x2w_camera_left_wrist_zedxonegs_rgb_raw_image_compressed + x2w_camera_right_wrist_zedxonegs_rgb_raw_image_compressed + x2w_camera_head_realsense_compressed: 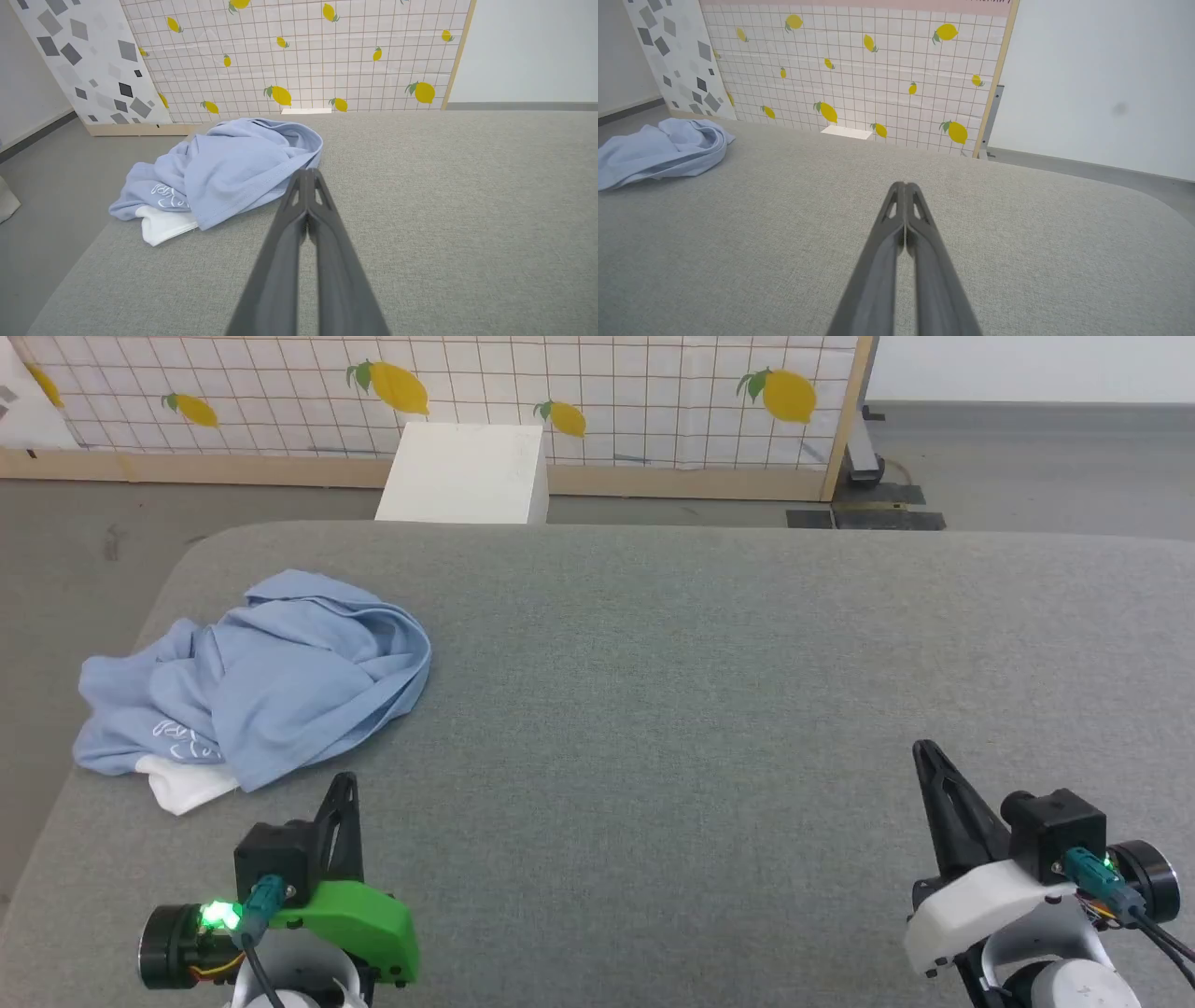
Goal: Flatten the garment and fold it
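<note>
The crumpled light blue T-shirt (271, 681) is bunched at the left end of the grey padded table (700, 691), just ahead and left of the left claw (344, 784), untouched by it. The right claw (924, 751) is held well apart. Both claws are pressed closed, empty. White lettering (182, 739) is printed on the T-shirt but cannot be read.
</note>
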Available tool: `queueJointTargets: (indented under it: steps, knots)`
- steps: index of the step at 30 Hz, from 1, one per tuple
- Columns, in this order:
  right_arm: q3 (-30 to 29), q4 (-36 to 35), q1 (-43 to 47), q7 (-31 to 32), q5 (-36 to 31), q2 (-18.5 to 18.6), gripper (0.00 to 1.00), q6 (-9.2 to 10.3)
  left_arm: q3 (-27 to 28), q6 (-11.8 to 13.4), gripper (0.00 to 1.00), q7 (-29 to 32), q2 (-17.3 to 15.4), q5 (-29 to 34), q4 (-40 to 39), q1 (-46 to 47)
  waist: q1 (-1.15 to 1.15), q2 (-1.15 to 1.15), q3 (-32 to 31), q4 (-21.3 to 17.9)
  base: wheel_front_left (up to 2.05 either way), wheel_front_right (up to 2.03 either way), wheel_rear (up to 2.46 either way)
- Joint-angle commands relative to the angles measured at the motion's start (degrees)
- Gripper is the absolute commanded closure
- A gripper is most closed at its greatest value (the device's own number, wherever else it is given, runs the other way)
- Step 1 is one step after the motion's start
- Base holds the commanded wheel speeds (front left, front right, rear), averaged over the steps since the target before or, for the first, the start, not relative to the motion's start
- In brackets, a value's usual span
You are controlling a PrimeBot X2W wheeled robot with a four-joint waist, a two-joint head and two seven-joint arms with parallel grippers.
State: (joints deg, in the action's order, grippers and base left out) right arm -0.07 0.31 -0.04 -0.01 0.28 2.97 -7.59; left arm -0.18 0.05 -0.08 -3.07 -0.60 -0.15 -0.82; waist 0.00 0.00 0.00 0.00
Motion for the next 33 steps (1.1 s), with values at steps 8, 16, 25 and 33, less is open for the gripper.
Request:
queueJointTargets:
  steps: [8, 16, 25, 33]
  knots:
    - [0.07, -0.31, 0.04, 0.01, -0.28, -0.10, 1.00, 0.10, 0.18, -0.05, 1.00, 0.08, 0.19, 0.60, 0.15, 0.82, 0.00, 0.00, 0.00, 0.00, 0.00, 0.00, 0.00]
    - [0.07, -0.31, 0.04, 0.01, -0.28, -0.10, 1.00, 0.10, 0.18, -0.05, 1.00, 0.08, 0.19, 0.60, 0.15, 0.82, 0.00, 0.00, 0.00, 0.00, 0.00, 0.00, 0.00]
    - [0.07, -0.31, 0.04, 0.01, -0.28, -0.10, 1.00, 0.10, 0.18, -0.05, 1.00, 0.08, 0.19, 0.60, 0.15, 0.82, 0.00, 0.00, 0.00, 0.00, 0.00, 0.00, 0.00]
    - [-0.08, 0.05, 0.00, -0.03, 0.04, 0.01, 0.00, 0.00, -0.16, 0.00, 0.00, -0.03, -0.01, -0.03, -0.02, -0.05, 0.00, 0.00, 0.00, 0.00, 0.00, 0.00, 0.00]
